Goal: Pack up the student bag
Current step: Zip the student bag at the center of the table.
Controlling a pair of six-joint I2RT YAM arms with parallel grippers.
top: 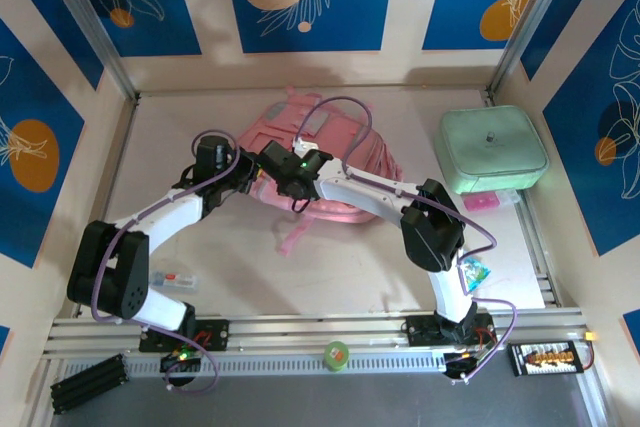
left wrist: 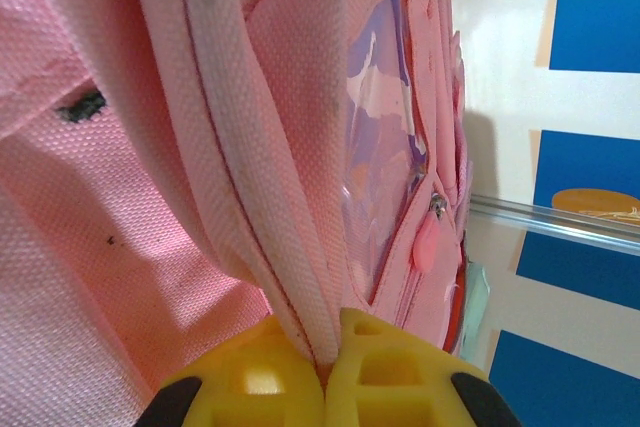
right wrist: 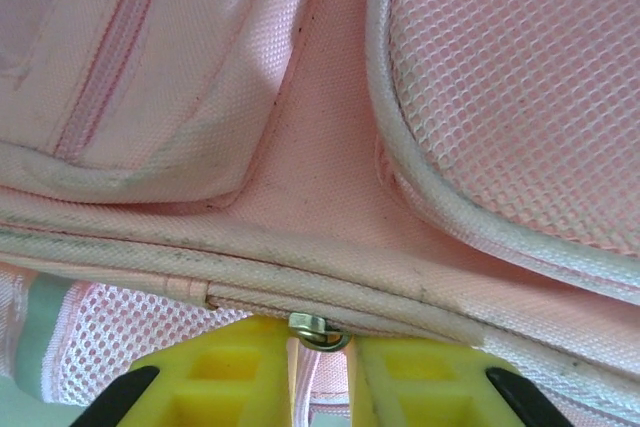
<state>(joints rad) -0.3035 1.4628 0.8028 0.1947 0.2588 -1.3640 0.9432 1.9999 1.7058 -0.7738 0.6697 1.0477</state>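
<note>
The student bag, pink and soft, lies at the back middle of the table. My left gripper is at its near left side. In the left wrist view its yellow fingers are shut on a piped pink seam of the bag; a clear front pocket and a pink zip tab show beyond. My right gripper meets the bag just beside the left one. Its jaws stand narrow on the metal ring of a zip pull, under a piped seam of the bag.
A mint-green zip case sits at the back right, with a small pink item at its near edge. A small bright packet lies by the right arm. A thin pen-like item lies near the left arm's base. A green roll rests on the front rail.
</note>
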